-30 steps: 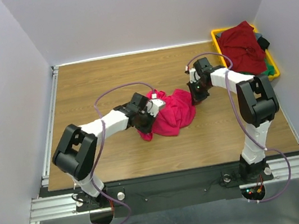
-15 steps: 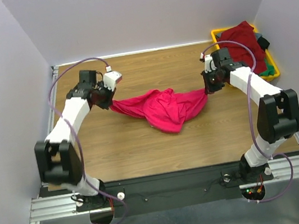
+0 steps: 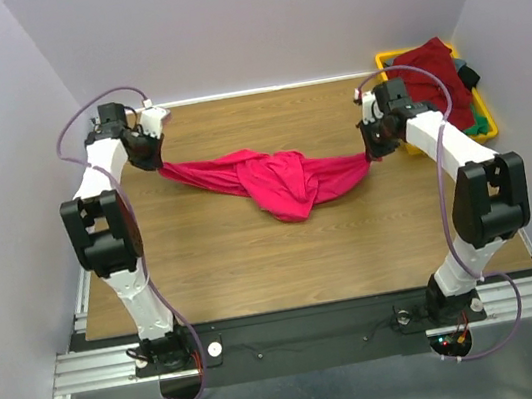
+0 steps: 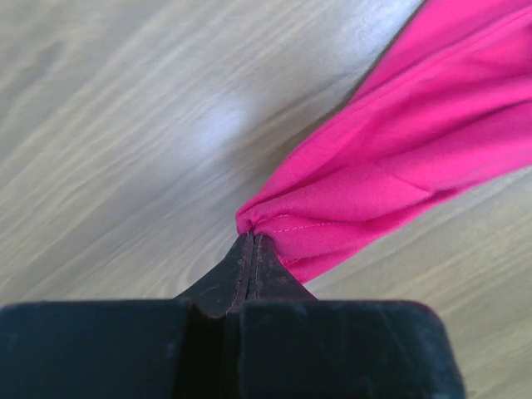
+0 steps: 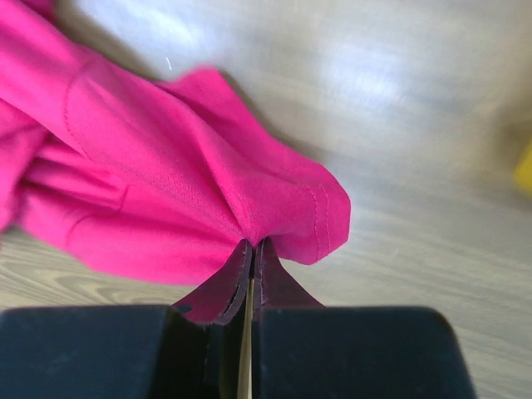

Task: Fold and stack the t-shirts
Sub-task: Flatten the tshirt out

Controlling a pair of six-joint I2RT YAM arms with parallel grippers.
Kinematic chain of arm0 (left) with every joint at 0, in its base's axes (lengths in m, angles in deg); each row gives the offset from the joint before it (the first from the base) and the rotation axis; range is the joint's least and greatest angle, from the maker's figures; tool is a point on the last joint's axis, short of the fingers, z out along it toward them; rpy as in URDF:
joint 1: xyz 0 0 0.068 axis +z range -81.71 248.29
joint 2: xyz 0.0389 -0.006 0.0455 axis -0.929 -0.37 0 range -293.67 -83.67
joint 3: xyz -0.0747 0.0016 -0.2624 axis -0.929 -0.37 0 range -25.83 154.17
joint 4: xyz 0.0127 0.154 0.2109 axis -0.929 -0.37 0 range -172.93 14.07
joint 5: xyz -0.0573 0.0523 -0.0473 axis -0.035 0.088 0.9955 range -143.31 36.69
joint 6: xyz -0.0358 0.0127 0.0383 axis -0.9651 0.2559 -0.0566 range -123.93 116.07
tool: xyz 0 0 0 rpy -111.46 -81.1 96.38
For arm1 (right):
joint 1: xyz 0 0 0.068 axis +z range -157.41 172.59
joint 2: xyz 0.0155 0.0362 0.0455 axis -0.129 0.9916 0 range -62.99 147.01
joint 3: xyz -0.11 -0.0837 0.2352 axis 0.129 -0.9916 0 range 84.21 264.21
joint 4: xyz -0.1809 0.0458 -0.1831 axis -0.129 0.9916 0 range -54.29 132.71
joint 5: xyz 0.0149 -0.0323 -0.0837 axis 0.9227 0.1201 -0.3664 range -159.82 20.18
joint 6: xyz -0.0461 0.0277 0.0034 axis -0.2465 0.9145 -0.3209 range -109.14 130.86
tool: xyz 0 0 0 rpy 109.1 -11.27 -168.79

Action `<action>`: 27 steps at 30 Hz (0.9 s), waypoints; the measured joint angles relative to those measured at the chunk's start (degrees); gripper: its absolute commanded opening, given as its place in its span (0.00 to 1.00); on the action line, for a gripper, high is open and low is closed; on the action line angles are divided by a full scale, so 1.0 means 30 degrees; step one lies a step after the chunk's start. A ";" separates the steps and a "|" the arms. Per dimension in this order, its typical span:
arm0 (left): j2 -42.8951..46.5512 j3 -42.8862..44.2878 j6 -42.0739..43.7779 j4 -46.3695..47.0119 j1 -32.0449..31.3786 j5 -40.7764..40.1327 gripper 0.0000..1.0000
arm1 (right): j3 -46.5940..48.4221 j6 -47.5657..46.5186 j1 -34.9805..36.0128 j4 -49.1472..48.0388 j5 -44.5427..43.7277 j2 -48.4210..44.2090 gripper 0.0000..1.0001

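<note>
The crimson t-shirt (image 3: 278,179) is stretched in a band across the middle of the wooden table, bunched and sagging at its centre. My left gripper (image 3: 151,159) is shut on its left end at the far left; the pinched hem shows in the left wrist view (image 4: 332,212) at the gripper (image 4: 252,239). My right gripper (image 3: 372,153) is shut on its right end; the pinched cloth shows in the right wrist view (image 5: 208,191) at the gripper (image 5: 253,245). A maroon t-shirt (image 3: 430,82) lies heaped on the yellow bin (image 3: 486,122), over green and dark cloth (image 3: 470,76).
The yellow bin stands at the table's far right corner, just behind my right arm. Grey walls close the table on three sides. A metal rail (image 3: 88,228) runs along the left edge.
Both grippers have drawn apart with the crimson t-shirt in them, the left one far out to the back left. The shirt has gone from a bunched heap to a stretched band.
</note>
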 measured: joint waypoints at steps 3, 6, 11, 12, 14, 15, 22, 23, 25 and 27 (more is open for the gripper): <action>0.1741 -0.0015 -0.0095 -0.0364 0.0262 0.0401 0.00 | 0.1370 -0.0262 0.0000 0.0204 -0.0342 -0.0313 0.00; 0.4947 -0.0073 -0.0532 -0.0168 0.0240 0.0940 0.00 | 0.3053 -0.0583 -0.0007 0.0160 -0.0809 -0.1246 0.01; 1.0520 -0.0153 -0.1559 0.1428 0.0772 0.1821 0.00 | 0.4823 -0.1486 -0.0124 -0.0255 -0.1829 -0.3614 0.01; 1.1366 -0.0372 -0.1683 0.1945 0.0991 0.2040 0.00 | 0.4852 -0.1683 -0.0189 -0.0459 -0.1996 -0.4175 0.01; 1.3646 -0.1574 -0.1763 0.3177 0.1566 0.2229 0.00 | 0.4823 -0.2084 -0.0415 -0.0787 -0.2390 -0.5588 0.01; 1.4593 -0.2266 -0.1712 0.3621 0.1785 0.2244 0.00 | 0.4758 -0.2229 -0.0459 -0.0925 -0.2499 -0.6076 0.01; 1.7835 -0.7752 -0.0364 0.4189 0.2295 0.2047 0.00 | 0.1224 -0.3650 -0.0532 -0.1807 -0.2965 -0.8371 0.01; 1.7828 -0.8116 -0.0211 0.4109 0.2331 0.2025 0.00 | 0.0721 -0.3716 -0.0532 -0.1749 -0.2790 -0.8029 0.01; 1.7835 -0.9522 0.0321 0.3810 0.2412 0.2011 0.00 | 0.0386 -0.3708 -0.0539 -0.1515 -0.2601 -0.7053 0.01; 1.7864 -1.0382 0.0699 0.3548 0.2412 0.1974 0.00 | 0.0408 -0.3679 -0.0539 -0.1472 -0.2200 -0.5909 0.00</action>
